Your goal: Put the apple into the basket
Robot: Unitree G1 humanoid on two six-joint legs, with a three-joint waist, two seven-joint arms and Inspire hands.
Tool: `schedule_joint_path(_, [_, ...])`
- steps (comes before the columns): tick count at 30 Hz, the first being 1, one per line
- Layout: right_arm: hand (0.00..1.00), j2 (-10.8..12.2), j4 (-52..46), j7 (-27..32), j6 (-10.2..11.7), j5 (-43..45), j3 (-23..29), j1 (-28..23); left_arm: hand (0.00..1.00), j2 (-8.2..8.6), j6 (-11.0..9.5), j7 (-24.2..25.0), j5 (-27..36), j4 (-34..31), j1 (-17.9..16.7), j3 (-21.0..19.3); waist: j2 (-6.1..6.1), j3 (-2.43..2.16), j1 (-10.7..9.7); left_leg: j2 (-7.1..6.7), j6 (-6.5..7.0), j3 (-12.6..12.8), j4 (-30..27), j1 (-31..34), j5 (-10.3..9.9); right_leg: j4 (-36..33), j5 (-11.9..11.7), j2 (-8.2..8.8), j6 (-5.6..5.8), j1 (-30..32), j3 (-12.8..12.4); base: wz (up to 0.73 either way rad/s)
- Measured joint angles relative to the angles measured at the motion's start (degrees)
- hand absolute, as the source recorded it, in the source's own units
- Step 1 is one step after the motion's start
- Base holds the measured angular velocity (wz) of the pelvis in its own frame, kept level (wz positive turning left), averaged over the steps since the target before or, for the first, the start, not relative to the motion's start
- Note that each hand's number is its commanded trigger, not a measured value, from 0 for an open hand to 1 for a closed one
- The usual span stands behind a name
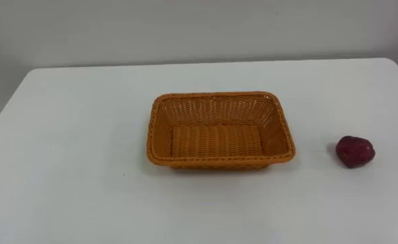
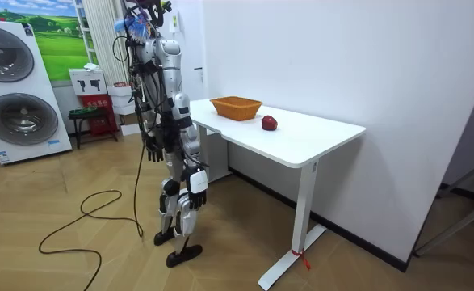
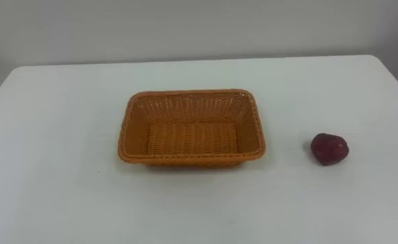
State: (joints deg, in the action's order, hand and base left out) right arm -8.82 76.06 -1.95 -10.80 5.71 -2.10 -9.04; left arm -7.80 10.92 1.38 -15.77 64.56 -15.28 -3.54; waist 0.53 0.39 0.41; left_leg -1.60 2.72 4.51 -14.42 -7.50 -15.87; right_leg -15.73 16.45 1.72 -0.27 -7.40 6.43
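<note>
Rectangular woven wicker basket [image 1: 219, 108], orange-brown, sits mid smooth white table [image 1: 70, 135]. Apple [image 1: 355, 151], dark red and lumpy, lies on tabletop right of basket, well apart.

Room view adds robot standing at table end on room view's left. Left hand [image 2: 152, 150] and right hand [image 2: 198, 183] hang low; both are open.
</note>
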Motion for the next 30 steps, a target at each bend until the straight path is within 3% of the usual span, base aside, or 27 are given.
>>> schedule_joint_path(10, [0.0,0.0,-0.2,4.9,1.0,-3.3,1.8,0.0,0.0,0.28,-0.1,-0.4,0.0,0.7,0.2,-0.3,0.3,-0.26,-0.1,-0.02,0.0,0.0,0.1,-0.1,0.0,-0.4,0.0,-0.12,-0.02,0.2,-0.7,0.0])
schedule_joint_path(17, [0.0,0.0,-2.6,11.9,2.7,-29.8,12.2,-0.3,0.0,0.23,-1.0,-2.2,0.0,0.5,0.0,-2.9,0.83,-0.09,-0.5,0.04,-0.01,0.1,0.8,-0.6,0.0,0.3,-0.2,-0.26,-0.02,-0.3,-0.7,0.0])
schedule_joint_path(20, [0.0,0.0,-6.8,15.4,3.9,-44.9,20.0,-0.7,0.0,0.24,-2.5,-2.7,0.5,0.5,-1.6,-6.1,1.27,-0.03,-2.3,-0.02,0.0,0.1,0.9,-1.0,0.0,1.0,-0.4,-0.26,0.02,-0.8,-0.3,0.0])
schedule_joint_path(22, [0.0,-0.1,-9.8,18.8,6.0,-54.7,24.5,-0.5,0.0,-0.15,-3.4,-4.0,0.6,0.1,-2.2,-8.7,1.67,0.02,-3.6,-0.03,0.0,0.2,1.0,-0.7,0.0,1.2,-0.4,-0.27,0.02,-0.6,-0.2,0.0])
schedule_joint_path(25, [0.0,-0.2,-14.9,23.4,8.4,-64.7,27.5,-0.6,0.0,-1.16,-5.0,-4.9,0.7,-0.5,-3.0,-8.7,2.09,-0.12,-4.9,-0.11,0.0,0.2,1.0,-0.8,0.0,1.2,-0.4,-0.27,0.07,-0.8,-0.2,0.0])
schedule_joint_path(30, [0.0,-0.2,-25.3,30.1,12.9,-69.8,31.4,-1.1,0.0,-2.02,-7.6,-5.1,0.5,-1.8,-3.0,-10.0,1.97,-0.2,-5.3,0.0,0.0,0.6,0.9,0.1,0.0,2.0,-1.0,-0.57,0.15,-0.5,-1.0,-0.02])
